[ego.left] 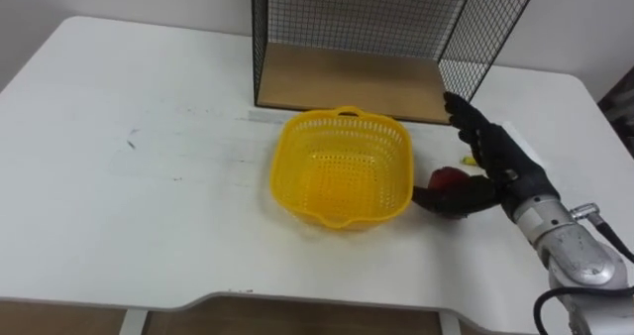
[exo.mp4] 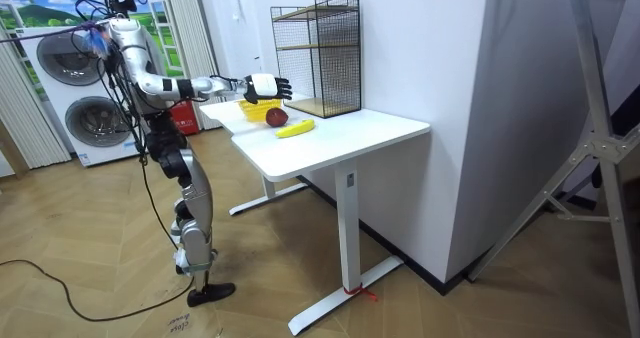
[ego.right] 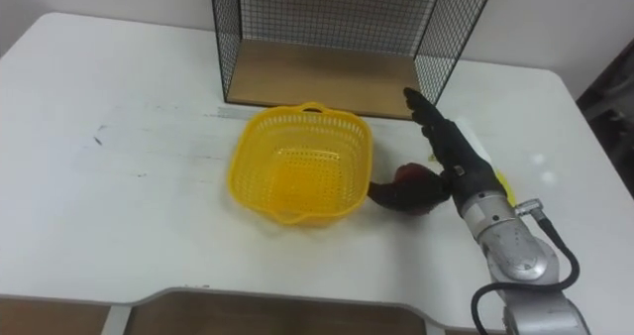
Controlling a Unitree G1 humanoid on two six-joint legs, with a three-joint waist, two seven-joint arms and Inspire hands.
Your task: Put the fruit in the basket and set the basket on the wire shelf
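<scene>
while the robot is standing at the near edge of the white worktop (ego.left: 129,196), its right hand (ego.left: 503,165) is hovering over the red apple (ego.left: 446,179). the fingers are stretching straight and slightly spread toward the wire shelf (ego.left: 347,77), and the thumb is lying along the apple's near side. the apple is resting on the worktop just right of the yellow basket (ego.left: 396,137), which is sitting just in front of the shelf. the banana (exo.mp4: 295,129) is lying beside the apple, outside the basket.

White desk (exo.mp4: 340,138), wood floor (exo.mp4: 100,298), stacked washing machines (exo.mp4: 70,63), white wall (exo.mp4: 420,38).
</scene>
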